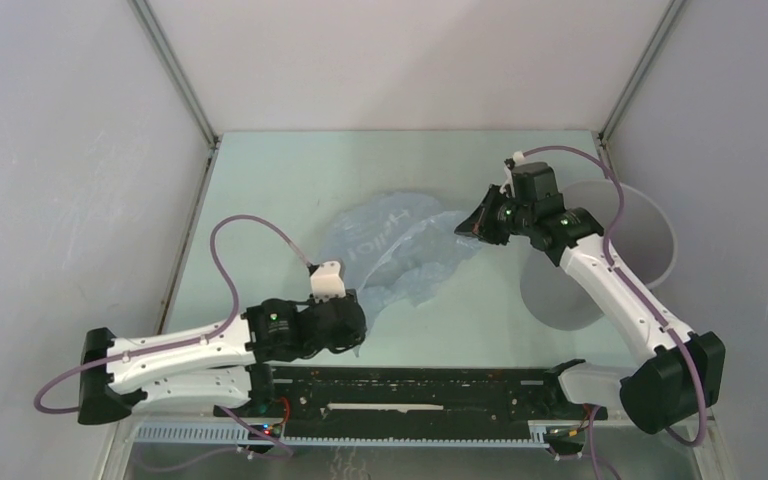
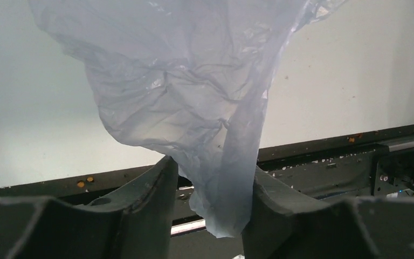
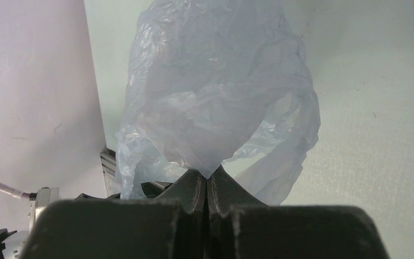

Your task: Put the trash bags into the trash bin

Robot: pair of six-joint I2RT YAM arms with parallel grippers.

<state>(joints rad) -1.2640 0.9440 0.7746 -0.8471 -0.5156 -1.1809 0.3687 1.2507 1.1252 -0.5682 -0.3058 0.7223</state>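
The trash bag [image 1: 400, 245], a thin pale blue wrinkled film, stretches across the middle of the table between both arms. My right gripper [image 1: 467, 228] is shut on its far right corner; in the right wrist view the film [image 3: 215, 97] fans out from the pinched tips of that gripper [image 3: 208, 174]. My left gripper [image 1: 360, 322] sits at the bag's near left end. There a hanging flap [image 2: 221, 178] lies between the parted jaws of that gripper [image 2: 210, 164], touching the right finger, with a gap at the left one. The light grey trash bin [image 1: 655, 245] is at the right, partly hidden behind the right arm.
Grey enclosure walls [image 1: 70, 180] close in the table on the left, back and right. A black rail [image 1: 410, 385] with the arm bases runs along the near edge. Purple cables [image 1: 228, 250] loop above both arms.
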